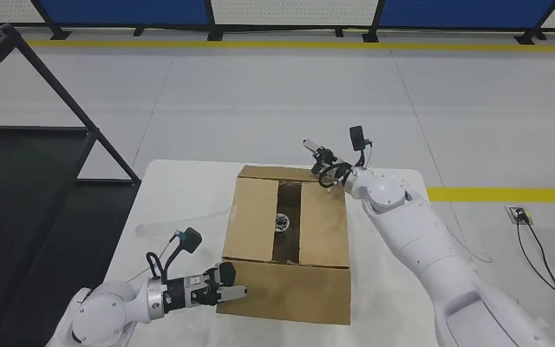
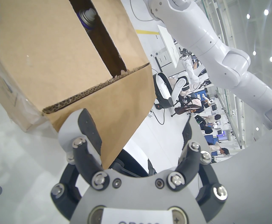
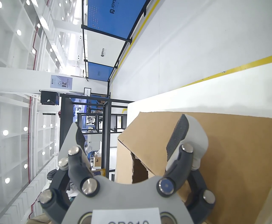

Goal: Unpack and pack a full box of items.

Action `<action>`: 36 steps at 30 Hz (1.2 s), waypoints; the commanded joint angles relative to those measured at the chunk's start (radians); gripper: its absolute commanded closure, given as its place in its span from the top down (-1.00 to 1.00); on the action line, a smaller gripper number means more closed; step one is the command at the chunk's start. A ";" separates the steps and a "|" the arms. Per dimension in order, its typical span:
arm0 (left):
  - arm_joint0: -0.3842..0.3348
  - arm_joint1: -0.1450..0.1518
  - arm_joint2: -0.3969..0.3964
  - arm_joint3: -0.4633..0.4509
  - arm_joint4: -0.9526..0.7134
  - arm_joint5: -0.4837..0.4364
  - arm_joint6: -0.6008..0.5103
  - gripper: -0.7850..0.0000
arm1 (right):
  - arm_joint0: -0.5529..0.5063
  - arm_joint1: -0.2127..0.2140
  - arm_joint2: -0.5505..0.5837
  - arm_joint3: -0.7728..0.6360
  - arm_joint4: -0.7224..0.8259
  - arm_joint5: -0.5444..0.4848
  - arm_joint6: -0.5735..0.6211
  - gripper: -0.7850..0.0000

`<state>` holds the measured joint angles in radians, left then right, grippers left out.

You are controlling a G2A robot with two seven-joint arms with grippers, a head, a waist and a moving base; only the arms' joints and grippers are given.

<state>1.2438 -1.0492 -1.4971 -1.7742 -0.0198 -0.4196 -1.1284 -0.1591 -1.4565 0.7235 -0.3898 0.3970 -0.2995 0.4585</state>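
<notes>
Cardboard box [image 1: 256, 217] lies long axis left-to-right; flap gap [image 1: 291, 227] runs near-to-far.

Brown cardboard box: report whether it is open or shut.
Partly open: the brown cardboard box has two top flaps lying flat with a gap between, showing a metal can inside.

Across the box [image 1: 286, 297], two flaps [image 1: 256, 217] leave only a narrow slot [image 1: 290, 199] down its middle, where a can [image 1: 282, 223] stands in the way.

Brown cardboard box [image 1: 290, 252] sits on the table [image 1: 173, 199], top flaps ajar, a can [image 1: 282, 223] visible inside.
</notes>
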 commanded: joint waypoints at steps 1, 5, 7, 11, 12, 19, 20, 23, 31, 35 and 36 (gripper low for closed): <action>0.000 0.000 0.000 0.000 0.000 0.000 0.000 1.00 | 0.000 -0.002 0.009 0.003 0.002 -0.020 -0.006 1.00; 0.015 0.001 -0.008 -0.011 -0.022 0.000 0.059 1.00 | -0.001 -0.004 0.026 0.009 0.006 -0.045 0.006 1.00; 0.020 0.003 -0.023 -0.014 -0.044 -0.001 0.081 1.00 | -0.001 -0.004 0.034 0.012 0.006 -0.051 0.011 1.00; 0.031 0.007 -0.058 -0.010 -0.092 0.000 0.110 1.00 | -0.005 -0.005 0.053 0.011 0.017 -0.066 0.036 1.00; 0.033 0.009 -0.068 -0.008 -0.102 -0.001 0.114 1.00 | -0.007 -0.005 0.059 0.012 0.025 -0.070 0.052 1.00; 0.044 0.016 -0.122 0.027 -0.050 0.065 0.219 1.00 | -0.017 0.009 0.120 0.010 0.107 -0.112 0.219 1.00; 0.042 0.016 -0.121 0.030 -0.011 0.084 0.243 1.00 | -0.020 0.011 0.130 0.008 0.120 -0.118 0.250 1.00; 0.031 0.014 -0.086 0.041 0.054 0.113 0.286 1.00 | -0.029 0.021 0.161 -0.007 0.175 -0.118 0.390 1.00; -0.028 0.010 0.009 0.096 0.103 0.129 0.288 1.00 | -0.042 0.049 0.226 -0.017 0.251 -0.095 0.570 1.00; -0.044 0.009 0.032 0.108 0.104 0.127 0.280 1.00 | -0.042 0.049 0.226 -0.017 0.251 -0.095 0.570 1.00; -0.046 0.009 0.036 0.110 0.102 0.127 0.277 1.00 | -0.042 0.049 0.226 -0.017 0.251 -0.095 0.570 1.00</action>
<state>1.1999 -1.0400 -1.4654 -1.6659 0.0845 -0.2918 -0.8486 -0.2015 -1.4078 0.9499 -0.4064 0.6483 -0.3949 1.0276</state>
